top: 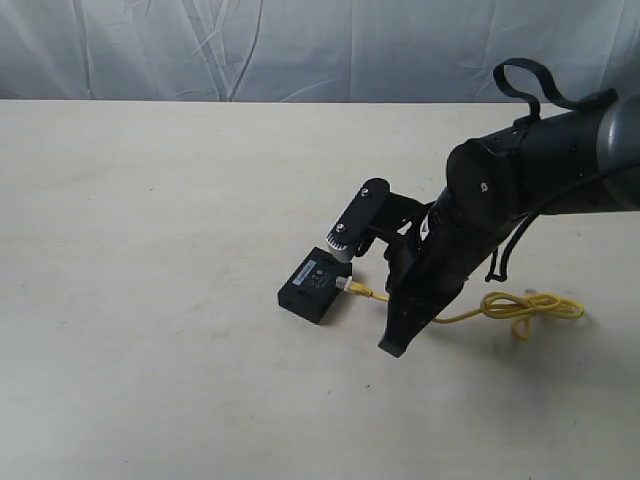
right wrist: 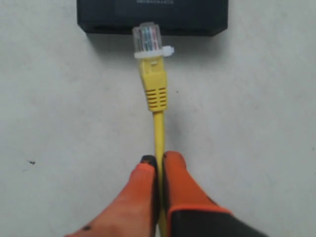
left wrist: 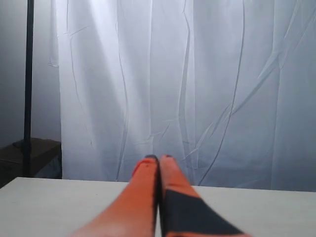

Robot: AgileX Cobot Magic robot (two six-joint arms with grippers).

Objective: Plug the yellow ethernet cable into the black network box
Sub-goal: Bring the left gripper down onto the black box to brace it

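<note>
Right wrist view is taken up by the right gripper (right wrist: 159, 159), whose orange fingers (right wrist: 140, 197) are clamped on the yellow ethernet cable (right wrist: 158, 129) a little behind its ribbed boot. The clear plug (right wrist: 147, 37) at the cable's end is held against the side face of the black network box (right wrist: 197, 19), which lies flat on the pale table (right wrist: 59, 123). Whether the plug tip is inside a port slot cannot be told, as that face is in shadow and no slot can be made out. The box is cut off by the frame edge.

From the exterior view a pale label (top: 318, 272) is seen on the box's top. Part of the cable is hidden behind the right arm (top: 480, 220), and its loose knot (top: 530, 308) is laid on the table well apart from the box. The gripper's fingertips cannot be made out there.

By the left wrist view the left gripper (left wrist: 159, 158) is shown with its fingers pressed together, pointed toward a white curtain (left wrist: 222, 89).
</note>
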